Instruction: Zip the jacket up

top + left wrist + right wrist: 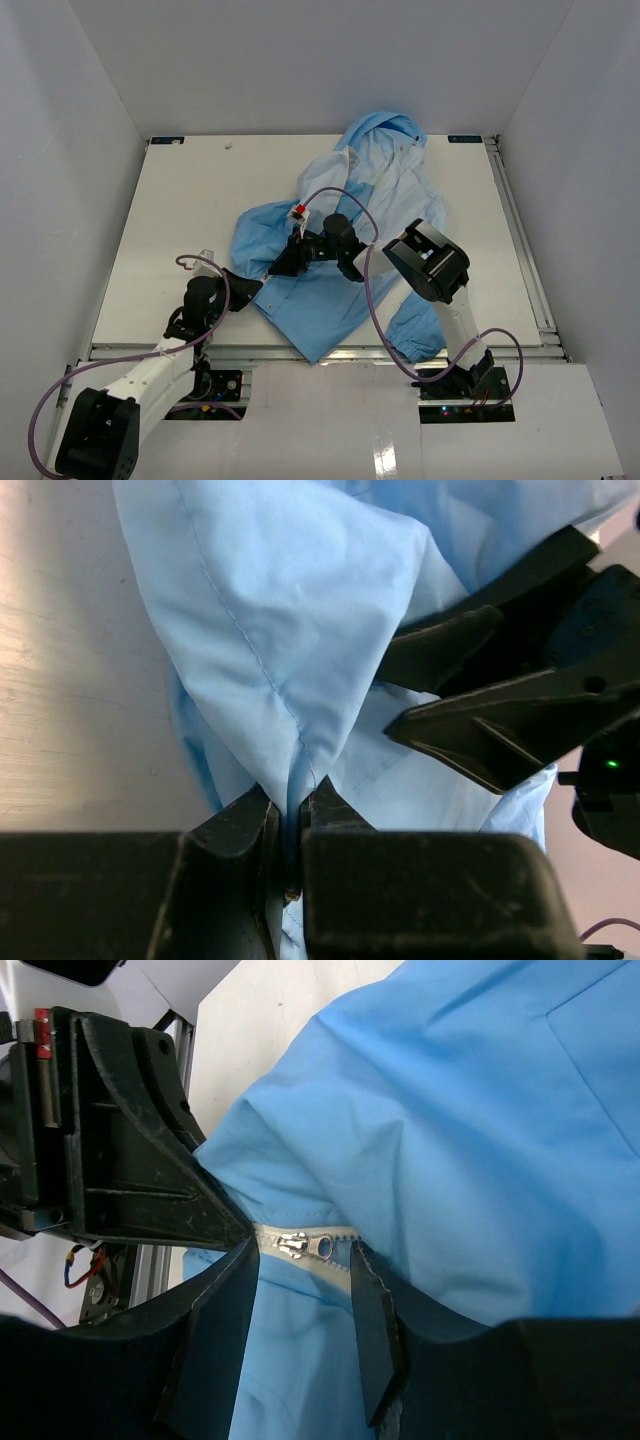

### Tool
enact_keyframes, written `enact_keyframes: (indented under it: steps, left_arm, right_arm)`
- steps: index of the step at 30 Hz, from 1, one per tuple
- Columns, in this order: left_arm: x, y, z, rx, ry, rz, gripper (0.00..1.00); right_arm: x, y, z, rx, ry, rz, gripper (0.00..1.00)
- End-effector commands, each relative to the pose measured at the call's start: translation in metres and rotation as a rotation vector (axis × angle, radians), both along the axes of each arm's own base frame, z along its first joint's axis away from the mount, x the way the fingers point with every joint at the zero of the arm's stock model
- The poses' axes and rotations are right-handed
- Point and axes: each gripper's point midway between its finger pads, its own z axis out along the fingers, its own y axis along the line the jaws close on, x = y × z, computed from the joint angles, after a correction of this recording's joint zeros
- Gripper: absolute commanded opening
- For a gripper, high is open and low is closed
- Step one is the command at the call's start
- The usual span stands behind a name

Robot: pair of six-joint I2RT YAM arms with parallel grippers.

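The light blue jacket (335,225) lies crumpled across the middle of the white table, hood at the far side. My left gripper (246,290) is at its near left edge. In the left wrist view the left gripper (293,805) is shut on a raised fold of the jacket (290,630). My right gripper (282,266) reaches in from the right, close to the left one. In the right wrist view the right gripper (300,1260) is open, its fingers either side of the silver zipper slider (303,1246) on the pale zipper strip. The right fingers (450,650) show beside the pinched fold.
The white table (170,220) is boxed in by white walls on three sides. A metal rail (250,352) runs along its near edge and another (522,240) along the right. A purple cable (372,300) loops from the right arm over the jacket. The left gripper's body (130,1160) crowds the right wrist view.
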Motion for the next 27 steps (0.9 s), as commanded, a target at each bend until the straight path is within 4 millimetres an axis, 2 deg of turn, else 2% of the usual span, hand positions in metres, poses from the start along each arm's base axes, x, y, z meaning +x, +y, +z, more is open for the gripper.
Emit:
enact_keyframes:
  steps: [1,10,20,27]
  left_arm:
    - [-0.022,0.004,-0.032,0.023,0.039,-0.018,0.03]
    - [-0.023,0.004,-0.032,0.023,0.039,-0.022,0.01]
    - [-0.022,0.004,-0.031,0.021,0.027,-0.024,0.0]
    - [-0.023,0.004,-0.03,0.018,0.019,-0.026,0.0]
  right_arm:
    - [0.003,0.014,0.007,0.027,-0.028,0.028,0.49]
    - [0.0,0.017,-0.01,-0.002,-0.003,0.044,0.5]
    - [-0.024,0.007,-0.007,0.04,0.058,0.111,0.51]
    - [-0.027,0.008,-0.008,0.038,0.082,0.125,0.53]
